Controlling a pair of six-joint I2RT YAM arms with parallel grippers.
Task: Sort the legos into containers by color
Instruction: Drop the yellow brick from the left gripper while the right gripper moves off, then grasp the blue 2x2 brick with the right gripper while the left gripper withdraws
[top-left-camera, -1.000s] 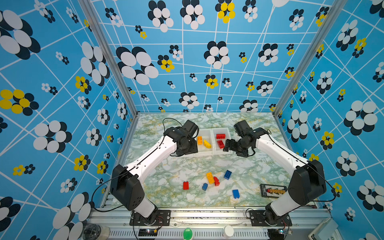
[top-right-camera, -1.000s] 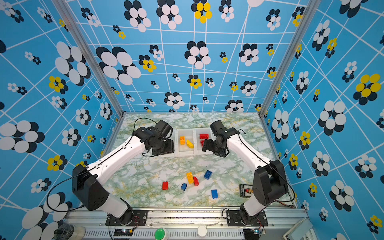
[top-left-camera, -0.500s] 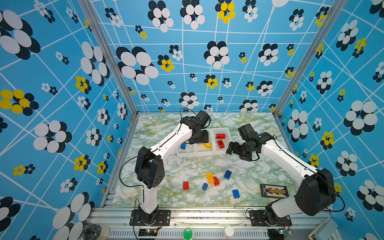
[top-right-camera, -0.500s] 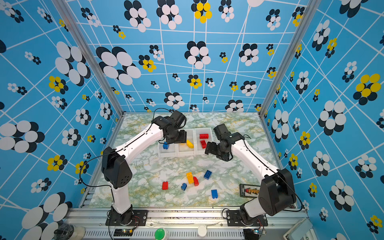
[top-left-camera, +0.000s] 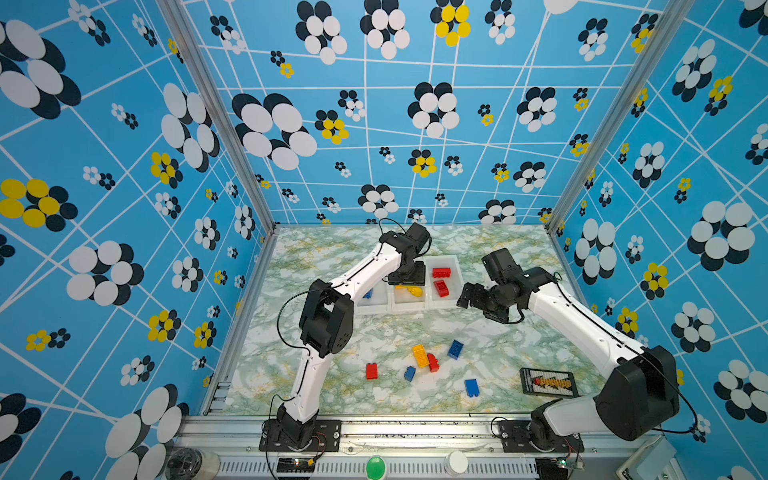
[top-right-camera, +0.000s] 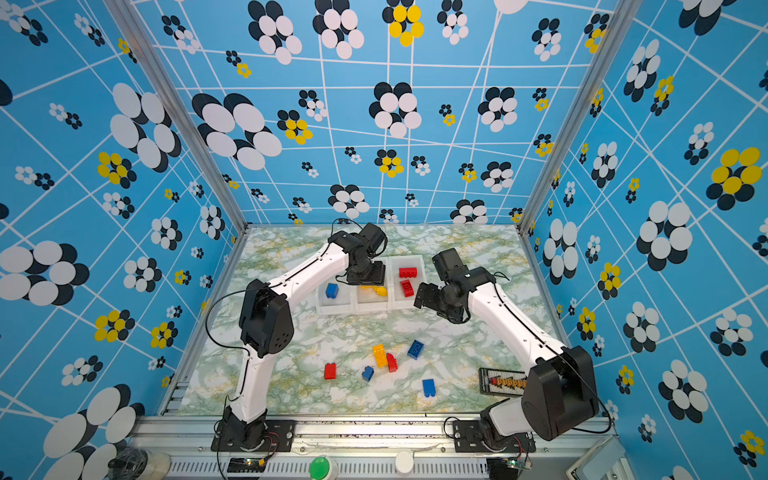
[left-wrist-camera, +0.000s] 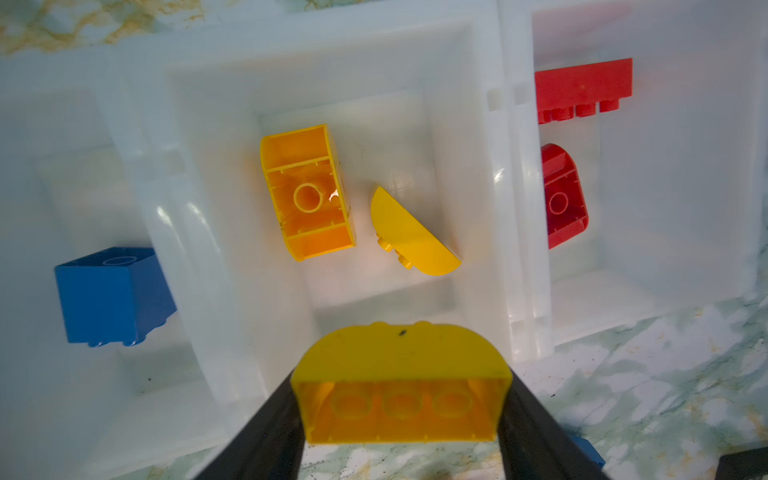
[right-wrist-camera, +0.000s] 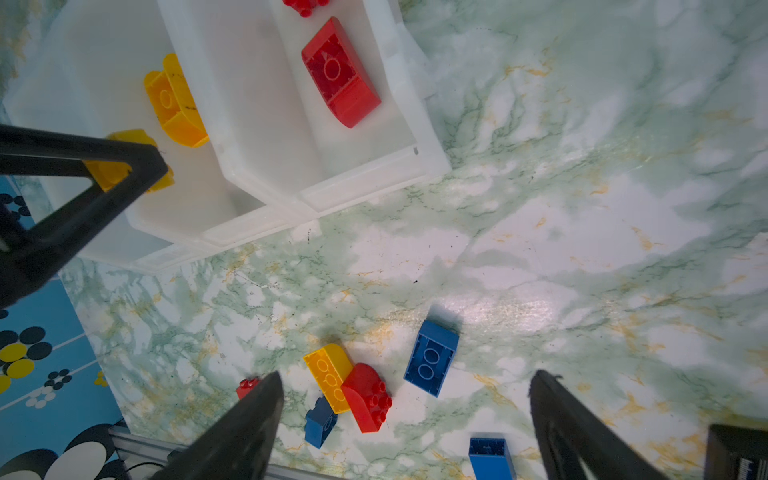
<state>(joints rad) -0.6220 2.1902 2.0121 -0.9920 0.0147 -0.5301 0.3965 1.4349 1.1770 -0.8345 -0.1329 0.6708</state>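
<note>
Left pincer (left-wrist-camera: 401, 386), relocated over middle white plastic bin (left-wrist-camera: 453, 124), is gripping rounded yellow brick (left-wrist-camera: 399, 361) (right pincer (right-wrist-camera: 407, 376) gaping, empty).

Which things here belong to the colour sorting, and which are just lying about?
Job: three joined white plastic bins; red, blue and yellow studded plastic bricks, loose and binned; yellow rounded plastic brick in left claw.
Lying about: black flat bead tray.

table (top-left-camera: 498, 345): green and white swirly top | back: three white bins (top-left-camera: 409, 306) joined in a row | front, loose: red brick (top-left-camera: 372, 370), little blue brick (top-left-camera: 409, 373), yellow brick (top-left-camera: 420, 355) touching round-top red brick (top-left-camera: 433, 362), tilted blue brick (top-left-camera: 455, 349) near them, lone blue brick (top-left-camera: 471, 387) apart | front right: flat black tray (top-left-camera: 548, 381) with tiny beads
</note>
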